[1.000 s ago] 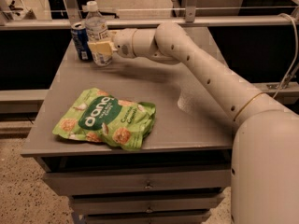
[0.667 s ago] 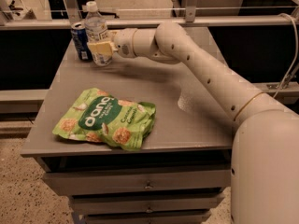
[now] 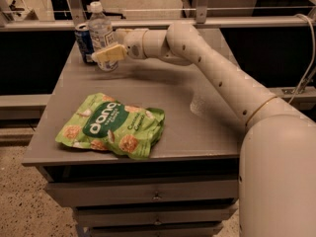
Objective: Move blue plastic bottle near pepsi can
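Observation:
The clear plastic bottle (image 3: 100, 33) with a white cap stands upright at the far left corner of the grey table (image 3: 197, 132). The dark-blue pepsi can (image 3: 84, 43) stands right beside it on its left, close or touching. My gripper (image 3: 107, 55) reaches in from the right and is open at the lower part of the bottle, its pale fingers (image 3: 109, 53) across the front of it. The bottle's base looks to be on the table.
A green snack bag (image 3: 111, 126) lies flat near the table's front left. My white arm (image 3: 217, 73) stretches across the table's right half. A metal rail (image 3: 197, 21) runs behind the table. Drawers (image 3: 148, 196) sit below the front edge.

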Robot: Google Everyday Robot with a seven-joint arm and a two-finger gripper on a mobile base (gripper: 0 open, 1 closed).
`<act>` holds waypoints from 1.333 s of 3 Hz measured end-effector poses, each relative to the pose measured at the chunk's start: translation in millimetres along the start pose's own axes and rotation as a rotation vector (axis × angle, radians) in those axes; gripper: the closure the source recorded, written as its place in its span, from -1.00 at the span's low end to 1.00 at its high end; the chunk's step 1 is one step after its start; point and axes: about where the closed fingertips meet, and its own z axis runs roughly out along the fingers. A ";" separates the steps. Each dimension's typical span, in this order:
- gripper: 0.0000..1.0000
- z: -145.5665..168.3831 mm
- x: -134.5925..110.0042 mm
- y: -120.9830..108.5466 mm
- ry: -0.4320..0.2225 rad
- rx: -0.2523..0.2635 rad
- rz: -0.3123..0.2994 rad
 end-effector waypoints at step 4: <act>-1.00 -252.4 -57.4 -68.0 0.103 0.392 -0.119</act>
